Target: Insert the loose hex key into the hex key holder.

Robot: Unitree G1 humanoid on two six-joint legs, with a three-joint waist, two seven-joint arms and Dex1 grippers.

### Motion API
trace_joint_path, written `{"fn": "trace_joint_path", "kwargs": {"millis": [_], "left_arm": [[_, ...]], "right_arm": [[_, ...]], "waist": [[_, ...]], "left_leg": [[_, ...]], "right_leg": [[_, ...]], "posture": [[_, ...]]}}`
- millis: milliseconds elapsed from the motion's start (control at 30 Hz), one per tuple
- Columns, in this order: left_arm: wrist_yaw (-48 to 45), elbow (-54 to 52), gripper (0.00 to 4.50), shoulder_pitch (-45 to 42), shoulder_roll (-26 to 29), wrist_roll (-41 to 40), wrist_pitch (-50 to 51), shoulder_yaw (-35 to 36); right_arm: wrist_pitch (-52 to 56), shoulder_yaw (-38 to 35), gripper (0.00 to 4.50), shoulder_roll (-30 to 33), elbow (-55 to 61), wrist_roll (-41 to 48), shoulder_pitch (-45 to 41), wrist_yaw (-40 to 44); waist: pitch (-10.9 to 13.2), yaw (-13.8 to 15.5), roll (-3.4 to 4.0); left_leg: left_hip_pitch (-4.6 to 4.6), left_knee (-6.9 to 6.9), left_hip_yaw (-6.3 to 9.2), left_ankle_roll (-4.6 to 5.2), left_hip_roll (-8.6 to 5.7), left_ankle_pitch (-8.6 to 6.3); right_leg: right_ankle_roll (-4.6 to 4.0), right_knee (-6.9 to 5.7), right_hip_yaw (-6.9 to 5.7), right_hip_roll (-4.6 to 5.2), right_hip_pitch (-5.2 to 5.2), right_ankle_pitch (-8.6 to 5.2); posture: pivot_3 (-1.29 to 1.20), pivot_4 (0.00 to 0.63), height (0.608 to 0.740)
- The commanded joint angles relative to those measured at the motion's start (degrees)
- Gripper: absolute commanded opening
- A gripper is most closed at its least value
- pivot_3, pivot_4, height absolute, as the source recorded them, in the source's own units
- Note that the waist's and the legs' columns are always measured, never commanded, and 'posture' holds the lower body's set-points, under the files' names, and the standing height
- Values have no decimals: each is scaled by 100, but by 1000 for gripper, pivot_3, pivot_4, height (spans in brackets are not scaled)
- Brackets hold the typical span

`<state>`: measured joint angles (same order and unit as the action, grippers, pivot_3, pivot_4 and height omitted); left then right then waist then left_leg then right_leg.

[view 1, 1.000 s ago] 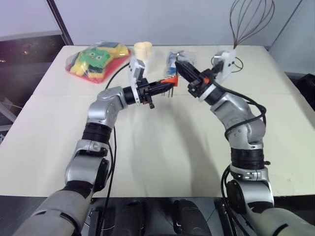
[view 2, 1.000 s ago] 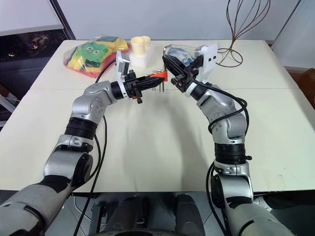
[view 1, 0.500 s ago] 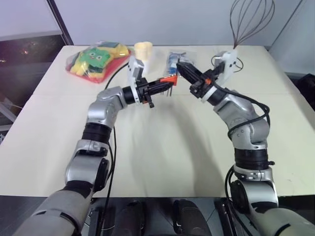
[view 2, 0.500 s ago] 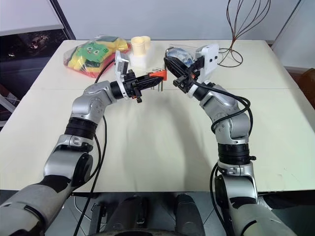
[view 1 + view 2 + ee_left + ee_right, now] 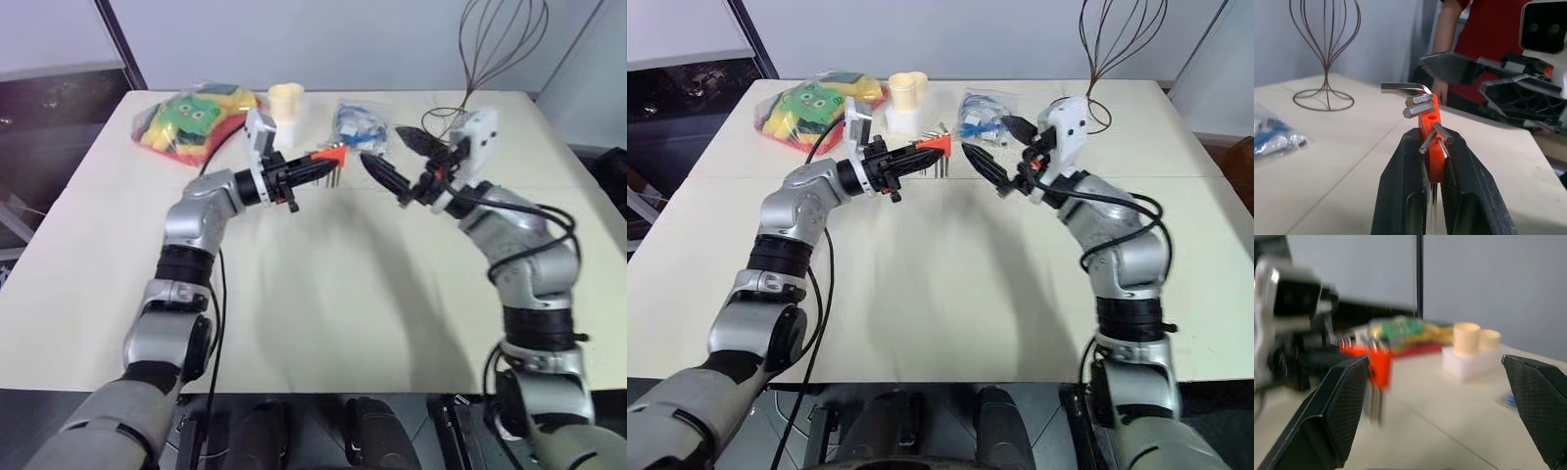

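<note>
The right wrist view is smeared, so the hex key holder (image 5: 1378, 364) reads there as no more than a red-orange patch with grey streaks below it. In the head views the loose hex key cannot be told apart from the holder's own prongs. The left wrist view shows one L-shaped key (image 5: 1405, 88) at the top of the block with its bent end level, but whether it sits fully in its slot cannot be made out. A person in a red top stands past the table's far edge in that view, cut off by the frame, and the right gripper partly covers them.

The left gripper (image 5: 315, 165) is clamped on the hex key holder (image 5: 331, 156), held above the table (image 5: 323, 294) with its short grey keys hanging down. The right gripper (image 5: 392, 162) hovers just beside it, apart from it, its two black fingers spread wide with nothing between them.

Behind the grippers, a clear bag of small blue and grey parts (image 5: 359, 121) lies on the table. A white block carrying cream-coloured cups (image 5: 905, 100) stands near the far edge, with a red-yellow-green plastic bag (image 5: 194, 117) to its left. A wire whisk-shaped stand (image 5: 1112, 44) rises at the far right corner; its top is cut off.
</note>
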<state>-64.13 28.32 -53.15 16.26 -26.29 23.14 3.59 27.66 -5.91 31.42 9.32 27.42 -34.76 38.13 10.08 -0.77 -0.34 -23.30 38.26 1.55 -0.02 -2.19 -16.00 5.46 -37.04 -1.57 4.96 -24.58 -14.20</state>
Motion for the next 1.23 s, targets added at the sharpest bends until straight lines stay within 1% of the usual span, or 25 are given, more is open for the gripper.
{"fn": "trace_joint_path", "kwargs": {"millis": [33,133,200,300,533,667,833,933,1033,1067,1133,1233], "left_arm": [[-88,-656,0,473,242,-557,1062,158],[-77,-940,0,974,565,-757,1828,144],[-59,-939,0,1184,720,-727,1995,104],[63,-561,0,1381,813,-419,1735,3],[72,-3,0,1372,720,-146,1471,-103],[142,281,1865,1261,692,-21,1495,-128],[325,498,4451,1173,749,158,1370,-68],[609,685,4451,1174,937,554,754,-83],[1021,729,4451,1199,1331,1024,-178,-17],[1026,648,4451,1237,1460,1096,-408,6],[991,406,4451,1321,1603,1083,-603,59],[965,-339,4451,1588,1746,894,-586,230]], "right_arm": [[-137,160,4467,587,558,-133,191,665],[-461,475,4467,1100,725,-566,420,1070],[-568,589,4467,1187,782,-682,505,1164],[-662,704,4467,1054,811,-755,573,1131],[-750,844,4467,781,753,-874,581,1081],[-728,818,4500,707,772,-861,596,1046],[-647,757,4500,740,864,-798,697,1027],[-612,689,4500,809,906,-781,783,1038],[-565,557,4500,914,967,-769,975,1037],[-523,504,4500,927,998,-746,1045,1019],[-401,368,4500,913,1053,-654,1167,949],[-76,-22,4500,826,1121,-333,1416,743]], "waist": [[0,-30,0],[0,-39,0],[0,-20,-1],[0,23,-1],[0,99,-2],[0,122,-3],[0,144,-3],[0,137,-3],[0,117,-3],[0,106,-3],[0,110,-3],[0,142,-3]], "left_leg": [[1,0,0,1,2,0],[3,0,0,1,8,-1],[5,4,1,0,10,0],[5,10,1,-2,9,1],[1,29,1,-2,3,1],[-1,37,1,-1,3,0],[-4,50,1,6,3,-4],[-4,55,1,8,3,-5],[-3,55,1,8,6,-5],[-3,55,1,7,9,-5],[-3,54,1,7,8,-6],[-5,55,1,7,4,-6]], "right_leg": [[0,-1,0,-1,0,0],[-1,-1,2,-9,0,-1],[-2,0,4,-12,0,-1],[-2,1,6,-10,1,-1],[-2,1,5,-2,5,-1],[-2,0,5,-2,6,-1],[-2,-3,5,-2,8,-1],[-2,-2,5,-3,11,-1],[-2,-4,5,-4,10,-1],[-2,-3,5,-6,10,-1],[-2,-4,5,-4,7,-1],[-2,-3,6,6,8,-1]], "posture": [[0,150,740],[0,150,740],[0,150,740],[0,150,740],[0,150,740],[0,150,740],[0,150,740],[0,150,740],[0,150,740],[0,150,740],[0,150,740],[0,150,740]]}}
